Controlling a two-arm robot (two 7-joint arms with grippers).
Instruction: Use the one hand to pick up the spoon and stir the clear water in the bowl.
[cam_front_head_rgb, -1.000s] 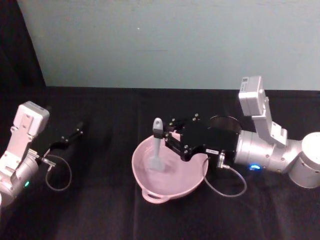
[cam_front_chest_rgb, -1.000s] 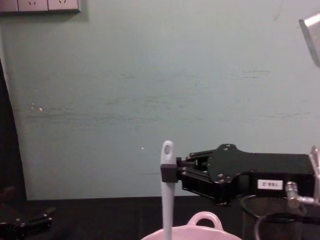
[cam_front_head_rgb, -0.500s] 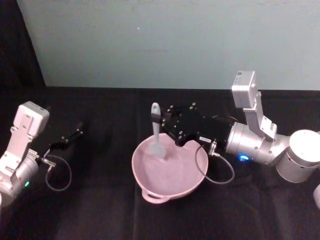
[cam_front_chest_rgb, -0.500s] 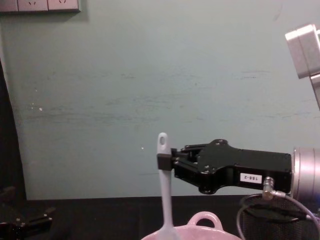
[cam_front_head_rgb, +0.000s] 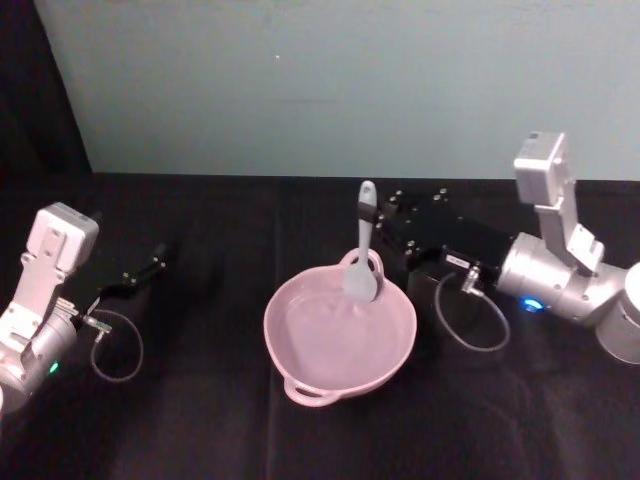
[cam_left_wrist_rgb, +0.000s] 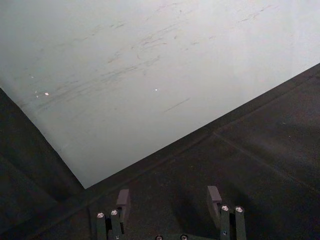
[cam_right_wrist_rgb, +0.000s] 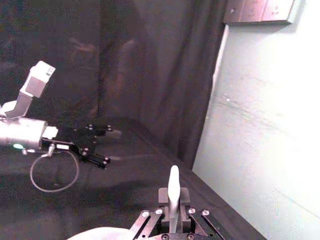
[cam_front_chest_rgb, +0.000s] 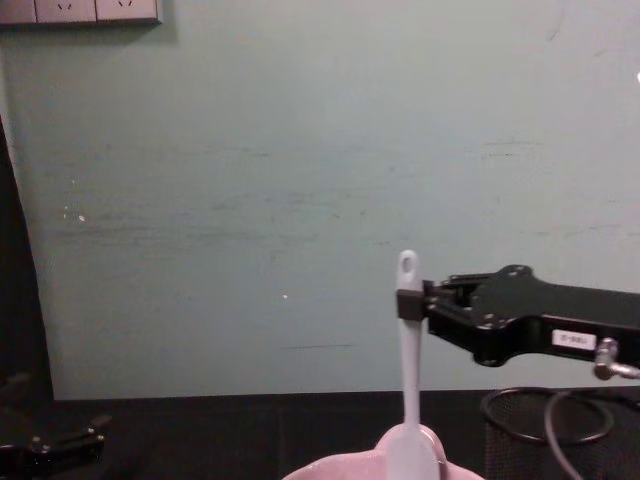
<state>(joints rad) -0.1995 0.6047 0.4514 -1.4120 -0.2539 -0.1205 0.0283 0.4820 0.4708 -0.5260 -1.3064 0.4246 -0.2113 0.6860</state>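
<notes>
The right gripper (cam_front_head_rgb: 376, 216) reaches in from the right, level above the black-draped bench (cam_front_head_rgb: 200, 420). Its fingers pinch the upper handle of the white spoon (cam_front_head_rgb: 362, 268), just below the oval hole at its end. The spoon hangs nearly upright, with its blade down at the far right rim of the pale pink bowl (cam_front_head_rgb: 298, 352), which sits in the middle of the bench.

The head view looks into the bowl from above. It shows one loop handle (cam_front_head_rgb: 309, 392) on the near rim and another behind the spoon's blade, but I cannot tell from it how deep the blade sits.

The chest view gives the side profile. There the right gripper (cam_front_chest_rgb: 406, 303) is horizontal, the spoon (cam_front_chest_rgb: 408, 380) is vertical against the pale green wall (cam_front_chest_rgb: 250, 200), and the blade drops to the bowl (cam_front_chest_rgb: 330, 472) rim in front of the far loop.

The right wrist view looks along the right gripper (cam_right_wrist_rgb: 173, 196) and shows its two fingers pressed against the spoon (cam_right_wrist_rgb: 173, 184) from either side.

A cable (cam_front_head_rgb: 470, 322) loops on the bench beside the right wrist.

The left gripper (cam_front_head_rgb: 158, 258) is parked low at the far left, well apart from the bowl. The left wrist view shows its fingers (cam_left_wrist_rgb: 123, 200) spread with nothing between them. The right wrist view catches the left gripper (cam_right_wrist_rgb: 102, 150) farther off, above the dark cloth.
</notes>
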